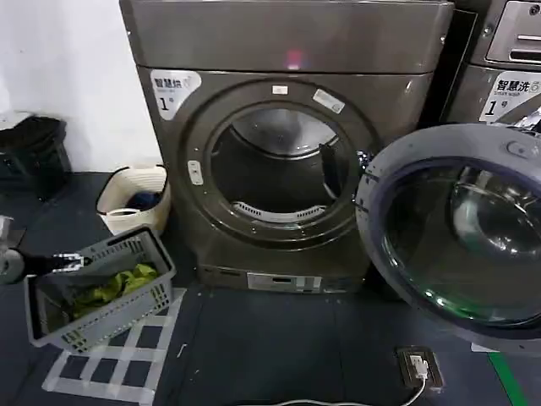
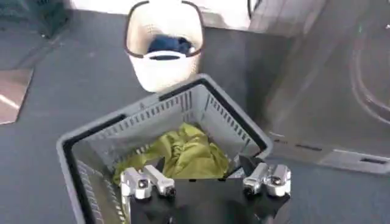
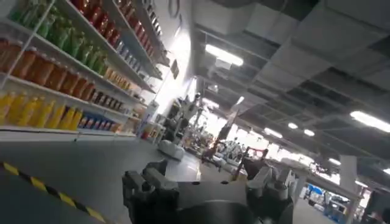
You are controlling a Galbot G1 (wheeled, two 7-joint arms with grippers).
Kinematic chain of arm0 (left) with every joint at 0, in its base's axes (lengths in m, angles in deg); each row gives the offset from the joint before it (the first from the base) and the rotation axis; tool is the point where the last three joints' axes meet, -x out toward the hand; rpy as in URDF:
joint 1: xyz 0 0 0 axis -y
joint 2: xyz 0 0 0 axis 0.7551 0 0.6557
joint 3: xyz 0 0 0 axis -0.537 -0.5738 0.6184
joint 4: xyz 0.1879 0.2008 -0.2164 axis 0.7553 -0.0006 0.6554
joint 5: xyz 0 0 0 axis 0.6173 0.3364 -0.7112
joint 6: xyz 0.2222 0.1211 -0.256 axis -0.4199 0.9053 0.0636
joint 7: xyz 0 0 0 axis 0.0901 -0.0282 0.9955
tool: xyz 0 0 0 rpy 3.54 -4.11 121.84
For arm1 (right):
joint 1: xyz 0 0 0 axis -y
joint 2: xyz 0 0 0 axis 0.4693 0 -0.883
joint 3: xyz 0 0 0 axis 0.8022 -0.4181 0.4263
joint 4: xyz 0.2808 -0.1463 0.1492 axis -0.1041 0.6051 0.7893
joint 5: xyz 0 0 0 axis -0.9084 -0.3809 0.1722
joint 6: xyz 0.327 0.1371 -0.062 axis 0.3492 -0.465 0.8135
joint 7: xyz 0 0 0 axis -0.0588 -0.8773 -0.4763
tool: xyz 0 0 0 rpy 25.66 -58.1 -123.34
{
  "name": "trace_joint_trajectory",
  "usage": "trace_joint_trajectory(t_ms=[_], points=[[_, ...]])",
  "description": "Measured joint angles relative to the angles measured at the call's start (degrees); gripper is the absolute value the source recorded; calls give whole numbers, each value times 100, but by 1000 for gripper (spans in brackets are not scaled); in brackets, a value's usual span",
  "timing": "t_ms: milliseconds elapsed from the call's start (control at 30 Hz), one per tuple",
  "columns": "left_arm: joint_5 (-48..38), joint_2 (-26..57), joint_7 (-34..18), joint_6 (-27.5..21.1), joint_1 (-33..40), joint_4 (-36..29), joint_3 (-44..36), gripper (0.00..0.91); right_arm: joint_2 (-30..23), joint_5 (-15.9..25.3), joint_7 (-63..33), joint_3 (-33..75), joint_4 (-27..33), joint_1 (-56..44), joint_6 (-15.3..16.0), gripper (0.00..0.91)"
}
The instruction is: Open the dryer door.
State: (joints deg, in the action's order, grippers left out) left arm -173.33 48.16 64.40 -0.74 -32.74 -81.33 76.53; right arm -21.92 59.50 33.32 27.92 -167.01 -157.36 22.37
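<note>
The grey dryer point(image 1: 287, 51) stands straight ahead with its round door point(image 1: 456, 228) swung wide open to the right, glass facing me. The drum opening point(image 1: 279, 169) is exposed and dark inside. At the far left my left gripper point(image 1: 69, 261) reaches open over the rim of a grey laundry basket point(image 1: 110, 296), which rests on the floor. The left wrist view shows the left gripper point(image 2: 207, 180) over that basket point(image 2: 164, 115), with a green cloth point(image 2: 183, 152) inside. My right gripper point(image 3: 207, 182) faces the room behind, fingers spread, nothing between them.
A beige hamper point(image 1: 135, 199) with blue clothing sits on the floor left of the dryer, and a black bin point(image 1: 34, 152) stands farther left. A second machine point(image 1: 507, 76) stands at the right. A floor socket point(image 1: 418, 368) with a white cable lies in front.
</note>
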Motion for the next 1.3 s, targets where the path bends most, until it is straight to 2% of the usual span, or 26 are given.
trace_joint_trajectory(t_ms=[200, 367, 433, 600, 767, 967, 1133, 1300], points=[[-657, -175, -414, 0, 65, 94, -41, 907, 3, -5, 6, 22, -2, -53, -14, 907], [-749, -417, -548, 0, 780, 242, -370, 907, -33, -7, 5, 22, 44, -66, -62, 907], [-996, -571, -761, 0, 1351, 360, -787, 907, -55, -7, 5, 23, 50, -66, -66, 907], [-1381, -1176, -1419, 0, 3310, 962, -2266, 907, -102, -25, 5, 62, 12, -83, -70, 907], [-1938, -1664, -2311, 0, 4824, 1458, -3667, 907, -145, -30, 7, 69, -7, -104, -71, 907], [-1881, -1829, -2600, 0, 5900, 1876, -4951, 907, -149, -30, 12, 20, -11, -120, -91, 907], [-2528, -1734, -2757, 1, 6845, 1950, -6305, 907, -111, -31, 21, -18, -21, -121, -93, 907], [-3499, -1803, -3494, 0, 7263, 2087, -7074, 907, -103, -32, 20, -49, 85, -120, -173, 907]])
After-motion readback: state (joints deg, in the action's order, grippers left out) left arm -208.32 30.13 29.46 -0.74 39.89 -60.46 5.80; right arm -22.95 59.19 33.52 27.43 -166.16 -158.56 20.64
